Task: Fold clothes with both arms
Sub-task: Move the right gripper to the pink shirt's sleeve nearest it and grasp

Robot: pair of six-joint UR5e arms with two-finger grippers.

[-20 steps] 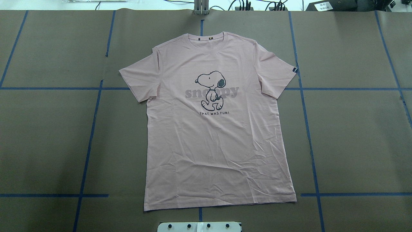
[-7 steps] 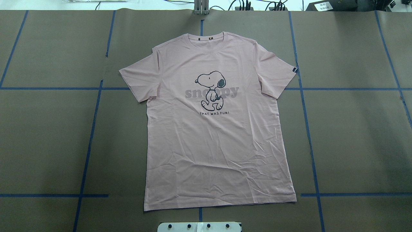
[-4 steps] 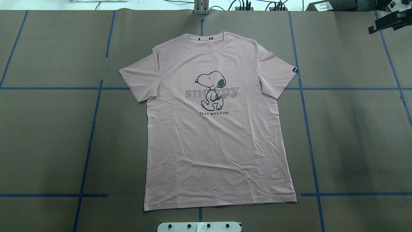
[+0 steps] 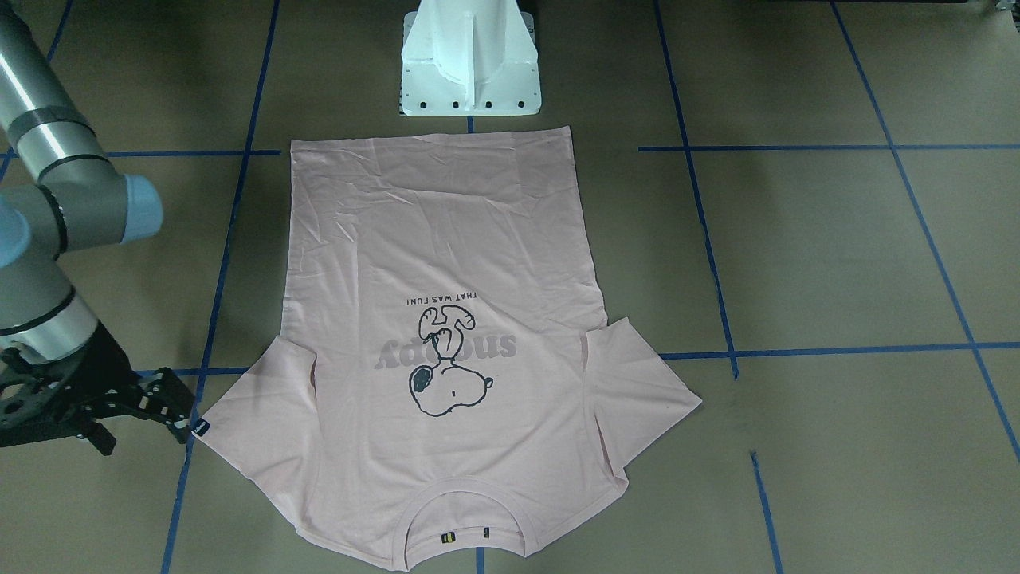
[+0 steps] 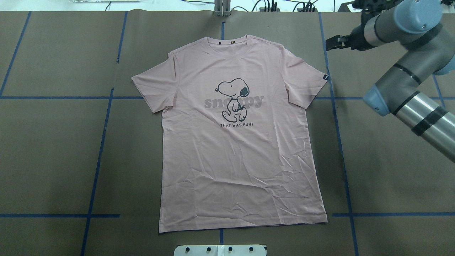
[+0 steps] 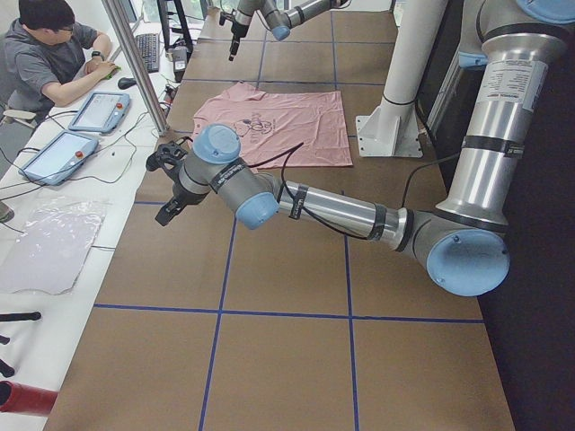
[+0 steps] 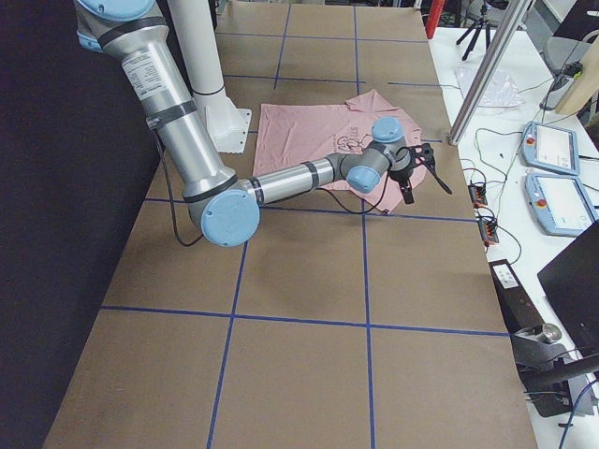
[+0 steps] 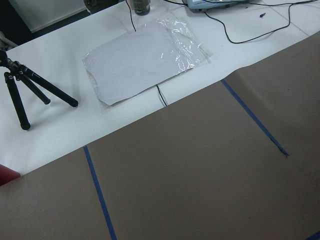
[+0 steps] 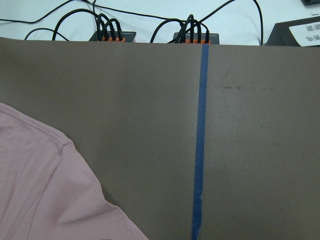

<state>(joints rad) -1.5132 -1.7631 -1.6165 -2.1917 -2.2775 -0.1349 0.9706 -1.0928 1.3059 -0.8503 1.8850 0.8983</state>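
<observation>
Two pincers: black right pincer (image 4: 151, 426) is hovering spread; left pincer (image 6: 172, 209), spread too, held high.
Pink cotton T-shirt (image 5: 234, 153): probably needing symmetrical sleeve pinches.

Brown-covered table (image 5: 53, 160) gridded with blue tape (image 5: 53, 97), pink T-shirt (image 5: 238, 160) flat, print up, white pedestal base (image 4: 470, 64)

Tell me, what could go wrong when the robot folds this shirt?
1. The right gripper is by one sleeve, but the left gripper is far off. Pulling one side alone could drag the shirt crooked.
2. Wrinkles near the hem might get folded in.
</observation>
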